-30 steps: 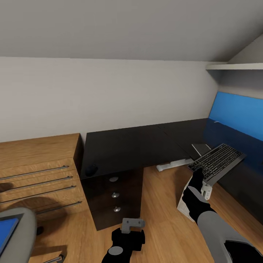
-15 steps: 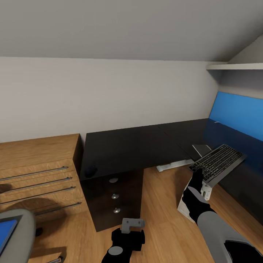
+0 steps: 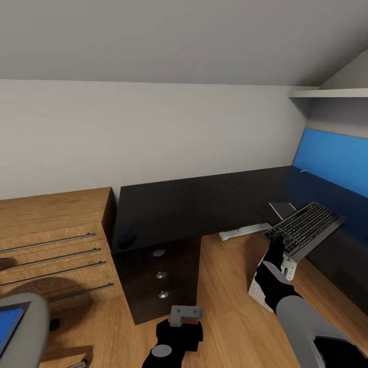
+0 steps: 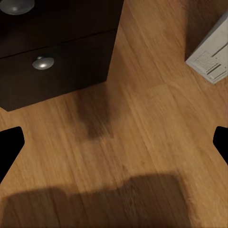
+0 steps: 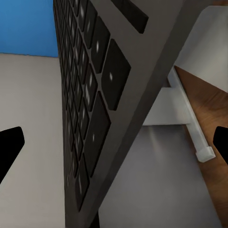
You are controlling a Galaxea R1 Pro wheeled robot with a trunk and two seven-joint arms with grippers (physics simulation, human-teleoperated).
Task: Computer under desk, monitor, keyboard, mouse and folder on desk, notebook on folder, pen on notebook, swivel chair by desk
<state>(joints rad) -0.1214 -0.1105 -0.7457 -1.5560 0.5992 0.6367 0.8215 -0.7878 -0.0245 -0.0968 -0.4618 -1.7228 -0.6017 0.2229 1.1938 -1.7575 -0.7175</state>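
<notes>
Sloped grey walls frame the desk (image 3: 184, 204), where the right gripper (image 3: 276, 247), clamped on the keyboard (image 3: 305, 227), holds it tilted beside the edge, so next it seemingly needs levelling onto the top; left gripper (image 3: 185, 313) hangs spread, empty.

— Where does everything sit from your seat?

— I've got the table (image 3: 189, 204) running along the far wall and turning down the right side. The mouse (image 3: 127, 238) lies on its near left corner, above the drawers (image 3: 160, 275). Left of the table stands the oak drawer unit (image 3: 51, 240); nearer, at far left, the swivel chair (image 3: 25, 327) with the folder (image 3: 10, 322) on its seat.

— And the keyboard?

— The keyboard (image 3: 304, 227) is on my right, tilted, raised over the floor just before the table's right wing, with the computer (image 3: 263, 291) on the floor below it.
</notes>
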